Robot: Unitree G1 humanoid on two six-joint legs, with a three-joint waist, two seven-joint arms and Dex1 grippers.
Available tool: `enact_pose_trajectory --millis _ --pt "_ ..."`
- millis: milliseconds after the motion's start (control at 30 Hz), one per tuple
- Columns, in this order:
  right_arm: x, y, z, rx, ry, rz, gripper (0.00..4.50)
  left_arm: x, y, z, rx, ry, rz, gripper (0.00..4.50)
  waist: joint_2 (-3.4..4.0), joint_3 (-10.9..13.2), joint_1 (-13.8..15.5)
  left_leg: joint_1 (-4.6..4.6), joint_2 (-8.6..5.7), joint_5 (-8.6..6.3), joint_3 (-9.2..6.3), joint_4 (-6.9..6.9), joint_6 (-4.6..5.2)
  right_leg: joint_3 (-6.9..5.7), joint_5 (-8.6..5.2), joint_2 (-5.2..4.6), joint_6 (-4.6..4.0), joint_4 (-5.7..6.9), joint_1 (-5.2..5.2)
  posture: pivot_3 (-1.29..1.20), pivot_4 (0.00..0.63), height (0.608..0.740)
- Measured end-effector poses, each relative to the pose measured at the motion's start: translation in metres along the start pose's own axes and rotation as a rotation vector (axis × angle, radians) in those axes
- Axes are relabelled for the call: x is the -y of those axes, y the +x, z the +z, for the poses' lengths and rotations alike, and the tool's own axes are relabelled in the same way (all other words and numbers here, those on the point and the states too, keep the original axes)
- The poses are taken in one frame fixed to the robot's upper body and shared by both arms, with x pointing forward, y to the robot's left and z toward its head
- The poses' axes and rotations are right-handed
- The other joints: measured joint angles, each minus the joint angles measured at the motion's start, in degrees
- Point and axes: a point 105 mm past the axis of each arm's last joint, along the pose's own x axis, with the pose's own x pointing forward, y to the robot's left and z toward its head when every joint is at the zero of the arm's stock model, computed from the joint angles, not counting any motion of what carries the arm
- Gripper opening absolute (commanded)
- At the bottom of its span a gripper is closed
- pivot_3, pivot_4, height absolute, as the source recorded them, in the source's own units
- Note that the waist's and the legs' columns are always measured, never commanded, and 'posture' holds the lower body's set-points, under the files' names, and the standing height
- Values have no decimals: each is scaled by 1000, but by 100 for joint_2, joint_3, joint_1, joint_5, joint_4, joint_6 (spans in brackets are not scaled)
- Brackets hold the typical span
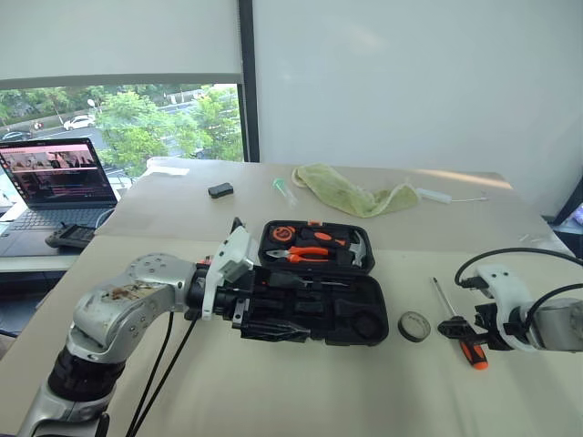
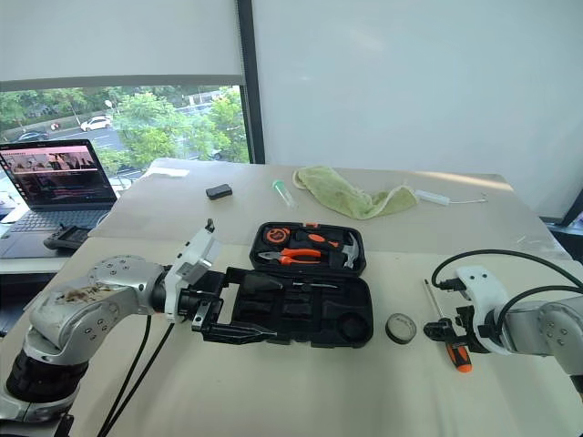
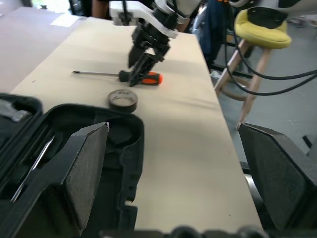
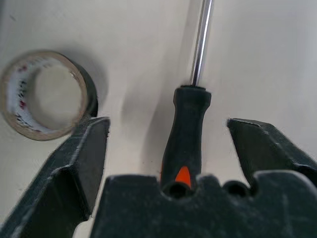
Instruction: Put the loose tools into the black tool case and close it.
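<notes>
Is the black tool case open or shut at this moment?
Open. The tool case lies spread flat on the table, lid back, with pliers and moulded slots showing inside.

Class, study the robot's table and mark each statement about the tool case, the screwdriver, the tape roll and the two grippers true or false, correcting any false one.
1. The black tool case lies open. True.
2. The right gripper has lifted the screwdriver off the table. False: its open fingers straddle the handle, which lies on the table.
3. The tape roll sits inside the case. False: it lies on the table, between case and screwdriver.
4. The left gripper is open and empty. True.
5. Orange-handled pliers rest in the case. True.
</notes>
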Motion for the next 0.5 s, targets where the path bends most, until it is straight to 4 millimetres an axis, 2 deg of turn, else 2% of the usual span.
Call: enact_pose_trajectory --millis 167,233,400,433,467,500 --pt "5 5 -8 -23 -27 -17 1350 2 1 1 5 4 18 4500 1 0 -12 2 0 1 0 0 -1 0 1 1 2 3 0 0 150 740" --pt "6 5 -8 -15 -74 -34 910 2 0 1 13 -3 21 4500 2 0 -12 3 1 1 0 0 -2 0 1 1 2 5 0 0 150 740" --pt "0 3 -5 72 -225 -42 906 1 -8 -10 25 -60 71 4500 11 6 -17 6 1 2 1 1 -4 3 1 3 2 6 -1 0 150 740" --pt "-3 0 0 99 -257 -34 906 0 -9 -12 27 -69 85 4500 15 8 -24 6 1 2 4 1 -4 6 2 3 2 8 -2 0 150 740" --pt "-12 -8 16 169 -320 -15 906 -3 -12 -12 45 -52 117 4500 23 13 -48 6 2 3 6 1 -6 9 5 5 0 8 -5 0 150 740" --pt "-16 -13 25 202 -345 -8 906 -4 -14 -12 53 -45 132 4500 29 17 -63 8 2 5 8 1 -8 12 8 6 -1 8 -7 0 150 740"
